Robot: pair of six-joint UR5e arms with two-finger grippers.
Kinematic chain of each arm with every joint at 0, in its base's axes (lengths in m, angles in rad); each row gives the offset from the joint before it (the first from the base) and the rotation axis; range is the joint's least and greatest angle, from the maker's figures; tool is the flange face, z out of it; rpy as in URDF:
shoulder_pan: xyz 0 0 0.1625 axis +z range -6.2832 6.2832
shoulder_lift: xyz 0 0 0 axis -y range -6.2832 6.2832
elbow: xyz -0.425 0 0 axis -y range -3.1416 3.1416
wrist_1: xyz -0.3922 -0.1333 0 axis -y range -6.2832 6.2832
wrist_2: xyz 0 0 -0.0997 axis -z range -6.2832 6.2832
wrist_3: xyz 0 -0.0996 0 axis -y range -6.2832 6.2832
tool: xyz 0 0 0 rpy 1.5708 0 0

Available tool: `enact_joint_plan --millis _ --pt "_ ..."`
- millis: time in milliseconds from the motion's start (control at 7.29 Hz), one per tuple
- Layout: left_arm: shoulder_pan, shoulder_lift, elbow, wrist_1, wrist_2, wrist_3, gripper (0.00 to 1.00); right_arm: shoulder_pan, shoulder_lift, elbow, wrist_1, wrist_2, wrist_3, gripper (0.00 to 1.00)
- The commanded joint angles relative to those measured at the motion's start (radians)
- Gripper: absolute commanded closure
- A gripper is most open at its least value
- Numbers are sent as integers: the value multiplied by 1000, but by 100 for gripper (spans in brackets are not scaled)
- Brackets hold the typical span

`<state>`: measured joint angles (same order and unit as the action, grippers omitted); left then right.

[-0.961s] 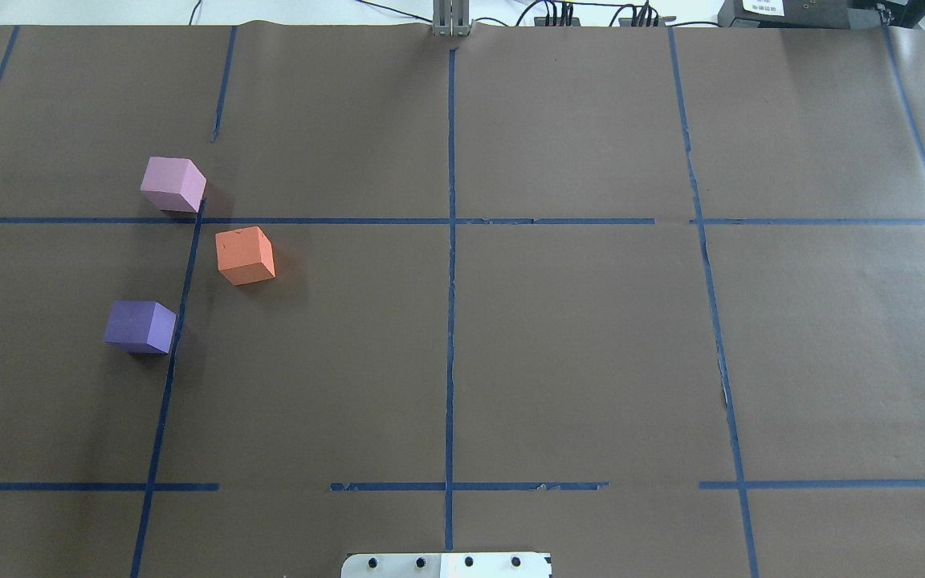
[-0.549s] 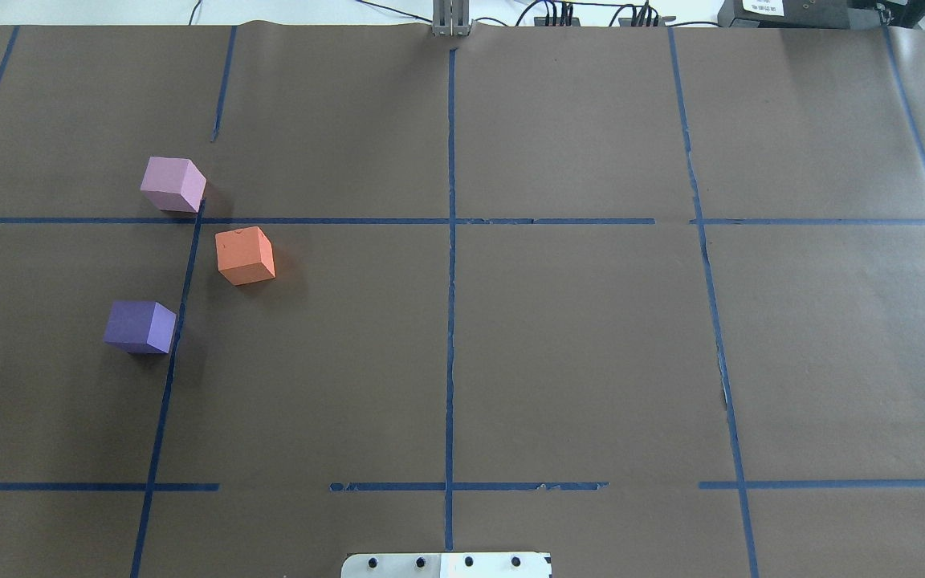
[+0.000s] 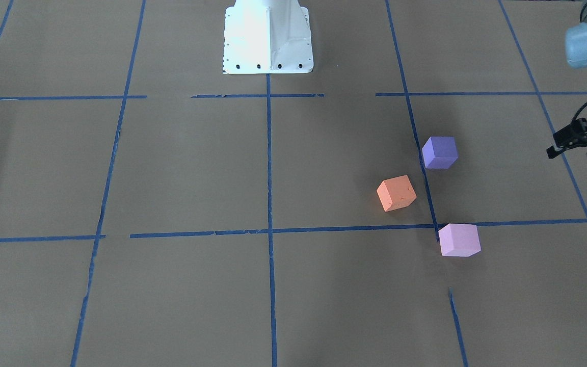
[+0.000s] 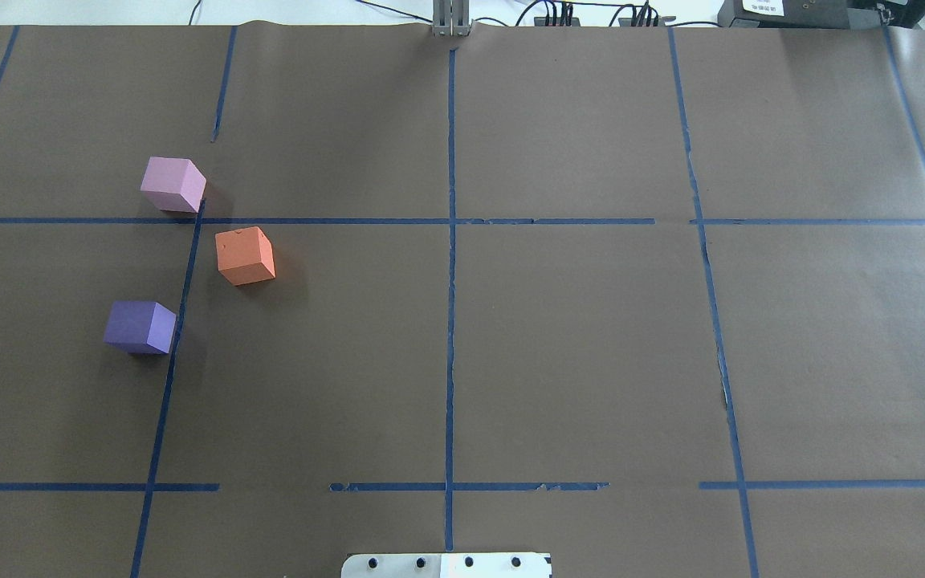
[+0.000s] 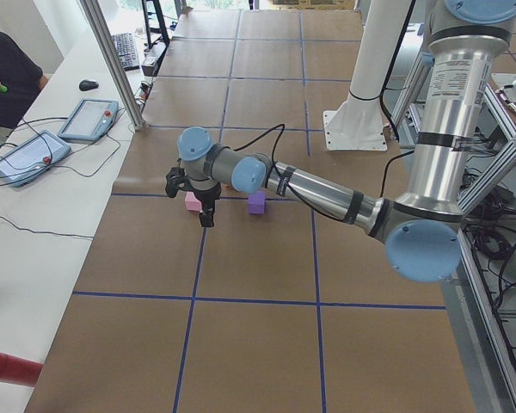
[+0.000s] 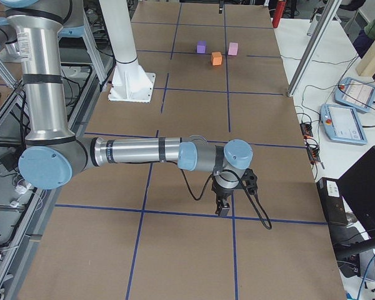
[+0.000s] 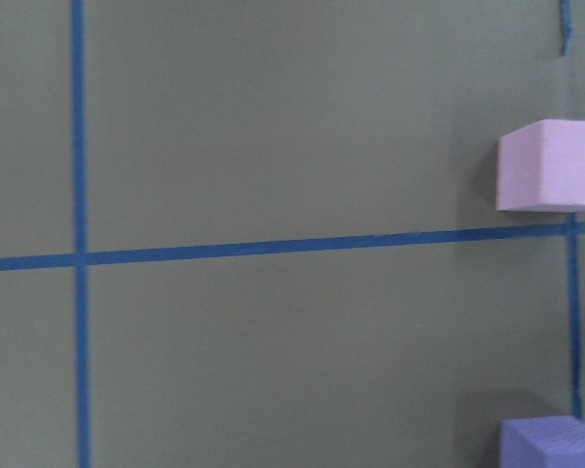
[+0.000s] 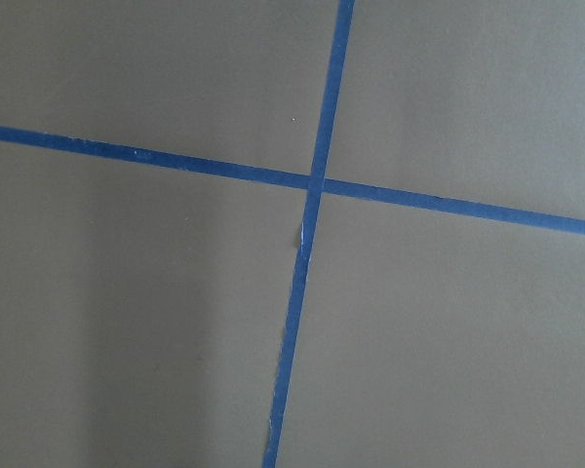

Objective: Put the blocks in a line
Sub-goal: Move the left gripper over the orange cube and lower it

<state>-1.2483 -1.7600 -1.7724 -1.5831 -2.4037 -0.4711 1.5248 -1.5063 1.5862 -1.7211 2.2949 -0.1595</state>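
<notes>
Orange block (image 4: pixel 246 255), purple block (image 4: pixel 140 327) and pink block (image 4: pixel 173 184) sit apart, unaligned; left gripper (image 3: pixel 570 154) nearby, fingers spread, empty; right gripper (image 6: pixel 224 210) open, empty.

The left gripper (image 3: pixel 572 149) was cut off at the right edge; in the left wrist view, the purple block (image 7: pixel 556 445) was cropped at the lower-right corner.

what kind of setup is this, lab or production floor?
Most likely a robotics research lab: brown paper table gridded with blue tape, teach pendants on a side bench, coloured blocks as test objects.
</notes>
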Motion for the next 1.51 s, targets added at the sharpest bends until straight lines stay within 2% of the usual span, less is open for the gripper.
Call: enact_joint_plan --millis 0,275,412,686,1098,1373 --pt "119 -93 5 -79 8 -228 0 0 0 0 0 0 0 0" --pt "251 -191 57 -96 56 -438 0 0 0 0 0 0 0 0" --pt "307 -212 91 -110 66 -445 0 0 0 0 0 0 0 0" --pt "341 -266 174 -110 118 -490 0 0 0 0 0 0 0 0" --pt "387 -292 203 -130 196 -615 0 0 0 0 0 0 0 0" --pt "404 -306 238 -152 201 -641 0 0 0 0 0 0 0 0"
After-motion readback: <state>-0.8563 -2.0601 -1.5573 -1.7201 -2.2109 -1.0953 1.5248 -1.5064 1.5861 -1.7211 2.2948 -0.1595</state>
